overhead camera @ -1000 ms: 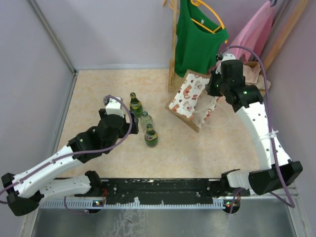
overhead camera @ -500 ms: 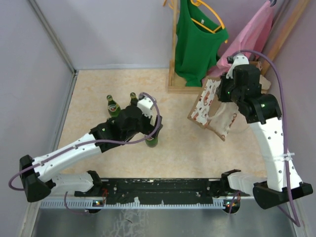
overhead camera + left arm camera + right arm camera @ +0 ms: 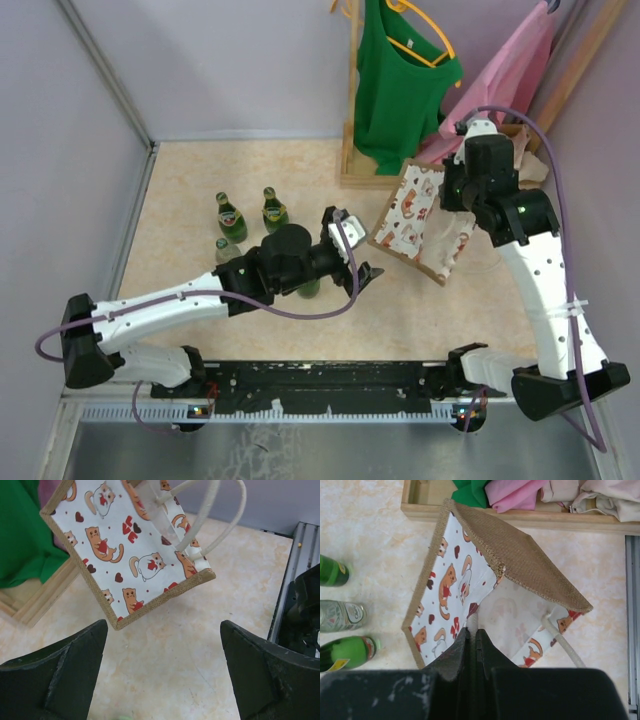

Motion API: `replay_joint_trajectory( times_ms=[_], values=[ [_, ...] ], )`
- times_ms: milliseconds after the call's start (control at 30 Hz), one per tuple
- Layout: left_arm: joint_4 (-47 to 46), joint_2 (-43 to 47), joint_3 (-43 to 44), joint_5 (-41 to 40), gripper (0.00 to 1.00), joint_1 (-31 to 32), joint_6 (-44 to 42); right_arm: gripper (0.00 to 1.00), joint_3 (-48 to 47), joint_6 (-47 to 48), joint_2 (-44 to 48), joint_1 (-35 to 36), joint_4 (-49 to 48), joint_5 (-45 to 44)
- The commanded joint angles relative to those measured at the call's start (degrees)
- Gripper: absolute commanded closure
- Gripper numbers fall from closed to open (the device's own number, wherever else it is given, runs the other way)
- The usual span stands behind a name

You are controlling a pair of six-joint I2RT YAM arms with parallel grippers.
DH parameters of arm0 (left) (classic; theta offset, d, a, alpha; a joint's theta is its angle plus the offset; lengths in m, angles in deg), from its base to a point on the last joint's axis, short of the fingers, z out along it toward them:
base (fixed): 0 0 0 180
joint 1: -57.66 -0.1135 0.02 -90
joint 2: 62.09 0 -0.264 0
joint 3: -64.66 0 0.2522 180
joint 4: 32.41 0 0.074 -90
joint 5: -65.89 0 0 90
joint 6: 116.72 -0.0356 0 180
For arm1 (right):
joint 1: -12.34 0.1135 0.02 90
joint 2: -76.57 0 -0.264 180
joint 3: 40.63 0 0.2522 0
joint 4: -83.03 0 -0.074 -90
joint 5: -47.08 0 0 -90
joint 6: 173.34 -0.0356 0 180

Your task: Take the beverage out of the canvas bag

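Toward the far right corner of the tabletop, the canvas bag [image 3: 415, 222] hangs tilted from one white handle [image 3: 471, 619], on which my right pincer [image 3: 471, 630] is clamped tight. I judge it light, with soft sides and a stiffer burlap base, so the loops or the bottom hem are the places to hold. My left pincer [image 3: 162, 655] gapes wide just short of the printed panel, touching nothing. The right wrist looks into the pale mouth, where I make out no bottle, something the left wrist cannot show. The overhead view shows the bottles [image 3: 273, 210] standing well apart from the bag, left of centre.
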Motion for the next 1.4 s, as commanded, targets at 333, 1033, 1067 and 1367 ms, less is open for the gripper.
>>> replay_joint_trajectory(
  times_ms=[333, 1033, 1067, 1367],
  values=[
    [-20.25, -9.99, -0.82, -5.91, 0.00, 4.83, -2.03, 1.00, 1.41, -2.74, 0.98, -0.21, -5.09, -0.67],
    [-21.13, -24.05, 9.49, -11.84, 0.00, 5.72, 0.46, 1.00, 3.40, -3.86, 2.89, -0.12, -5.99, -0.76],
    [-20.95, -24.51, 9.84, -11.74, 0.00, 5.83, 0.45, 1.00, 3.40, -3.87, 2.88, -0.12, -6.00, -0.64],
    [-18.71, -29.40, 13.06, -17.10, 0.00, 6.03, 0.02, 1.00, 2.50, -3.95, 3.16, 1.85, -4.98, -1.80]
  ],
)
